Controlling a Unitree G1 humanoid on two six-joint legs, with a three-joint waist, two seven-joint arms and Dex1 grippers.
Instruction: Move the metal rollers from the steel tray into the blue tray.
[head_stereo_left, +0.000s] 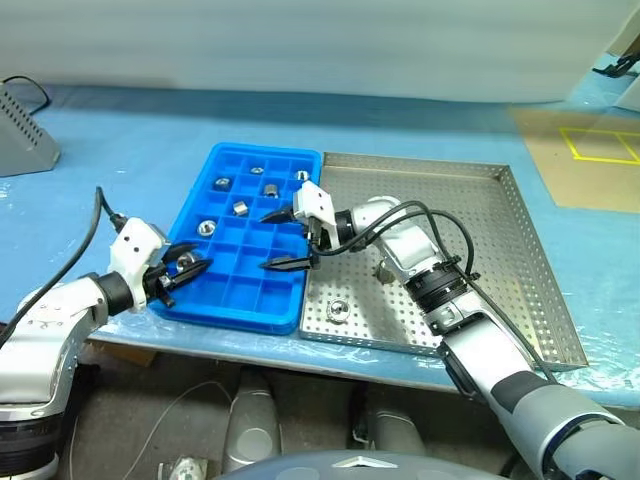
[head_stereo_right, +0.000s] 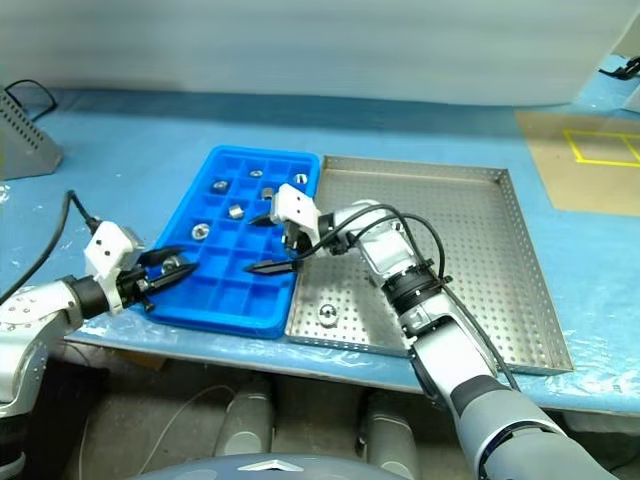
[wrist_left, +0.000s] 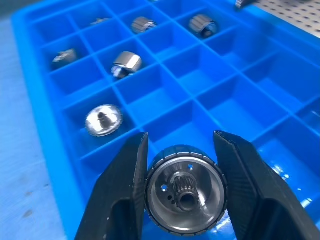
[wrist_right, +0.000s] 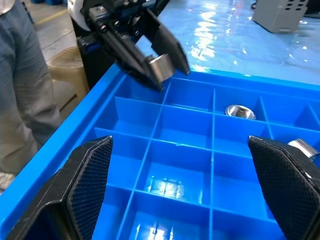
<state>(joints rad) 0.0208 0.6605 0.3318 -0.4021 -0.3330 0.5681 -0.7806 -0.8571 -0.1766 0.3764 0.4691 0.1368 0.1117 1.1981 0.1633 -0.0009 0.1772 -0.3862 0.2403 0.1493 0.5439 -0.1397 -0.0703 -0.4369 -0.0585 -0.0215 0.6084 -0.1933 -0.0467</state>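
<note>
Our left pincer is clamped on a roller, hovering at the near-left corner of the blue tray; our right pincer hangs over the tray's right side, jaws wide, holding nothing. We read this as the drop step: several rollers already sit in far cells, two remain on the steel tray. Next we need the left pincer centred over an empty cell, lowered, then opened.

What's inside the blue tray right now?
Six metal rollers lie in separate far compartments of the blue tray; the near ones look bare. The right gripper covers some cells at the edge beside the steel tray.
</note>
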